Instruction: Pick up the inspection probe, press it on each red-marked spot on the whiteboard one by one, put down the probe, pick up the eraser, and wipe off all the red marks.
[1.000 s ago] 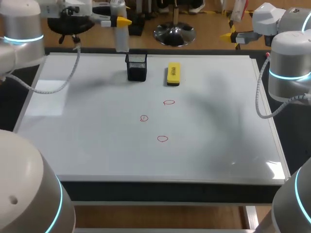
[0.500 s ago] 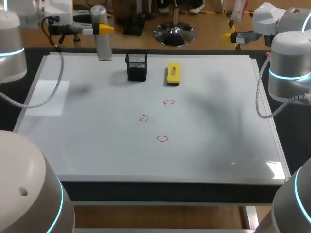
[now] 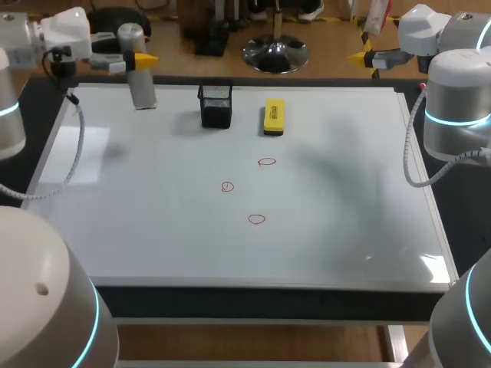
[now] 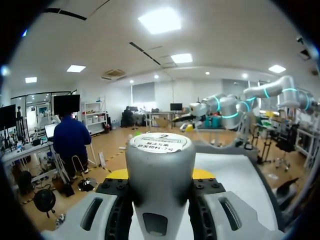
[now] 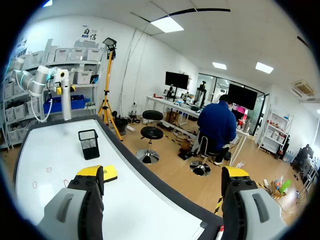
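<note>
Your left claw (image 3: 142, 59) clenched on inspection probe (image 3: 140, 86). Probe near upright, tip down, over far left corner of whiteboard (image 3: 153, 230). Red marks (image 3: 227, 186) well apart from it, at board's middle: rightward of claw and nearer you. Right claw (image 3: 365, 57) released, empty, beyond far right corner. Eraser (image 3: 274, 116) near black mesh holder (image 3: 215, 106), untouched.

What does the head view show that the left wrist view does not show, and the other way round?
Only the head view shows the three red marks, the eraser and the black mesh holder. Only the left wrist view shows the label on the top of the probe. Both show the probe held in the left gripper, and part of the whiteboard.
</note>
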Controlling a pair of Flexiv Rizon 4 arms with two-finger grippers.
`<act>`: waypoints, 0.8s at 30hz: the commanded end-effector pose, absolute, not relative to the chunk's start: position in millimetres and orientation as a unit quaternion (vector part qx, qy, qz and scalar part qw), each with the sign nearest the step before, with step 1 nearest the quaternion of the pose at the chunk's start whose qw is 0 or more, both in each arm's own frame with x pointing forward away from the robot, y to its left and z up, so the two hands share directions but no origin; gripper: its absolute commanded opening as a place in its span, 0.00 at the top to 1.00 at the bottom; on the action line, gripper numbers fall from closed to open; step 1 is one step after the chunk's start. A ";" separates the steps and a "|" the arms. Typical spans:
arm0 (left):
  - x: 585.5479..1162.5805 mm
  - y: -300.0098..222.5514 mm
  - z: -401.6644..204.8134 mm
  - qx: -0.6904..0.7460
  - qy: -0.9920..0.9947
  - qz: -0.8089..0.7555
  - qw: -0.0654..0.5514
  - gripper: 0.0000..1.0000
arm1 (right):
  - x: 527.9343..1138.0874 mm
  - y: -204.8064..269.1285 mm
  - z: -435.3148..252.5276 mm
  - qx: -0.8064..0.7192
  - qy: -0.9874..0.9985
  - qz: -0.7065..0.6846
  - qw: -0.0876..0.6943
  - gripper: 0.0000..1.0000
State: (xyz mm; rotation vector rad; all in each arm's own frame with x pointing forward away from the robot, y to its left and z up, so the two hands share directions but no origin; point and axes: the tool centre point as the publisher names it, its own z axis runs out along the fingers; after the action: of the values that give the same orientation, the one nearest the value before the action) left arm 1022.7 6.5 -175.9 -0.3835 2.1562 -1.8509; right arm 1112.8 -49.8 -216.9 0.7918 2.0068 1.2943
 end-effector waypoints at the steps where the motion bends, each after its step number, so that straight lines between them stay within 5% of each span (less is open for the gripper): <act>1: 1003.2 17.1 -180.6 -0.190 0.725 -0.628 0.207 1.00 | 1113.1 -50.2 -217.2 0.299 0.759 0.490 0.308 0.00; 24: 983.5 52.5 -200.8 -0.240 0.742 -0.586 0.222 1.00 | 1113.1 -50.2 -217.2 0.299 0.759 0.490 0.308 0.00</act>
State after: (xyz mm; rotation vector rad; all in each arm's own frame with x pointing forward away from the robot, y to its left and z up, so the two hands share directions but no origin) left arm 988.4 53.3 -202.5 -0.6478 2.0716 -1.6382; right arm 1112.8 -49.8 -216.9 0.7918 2.0067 1.2943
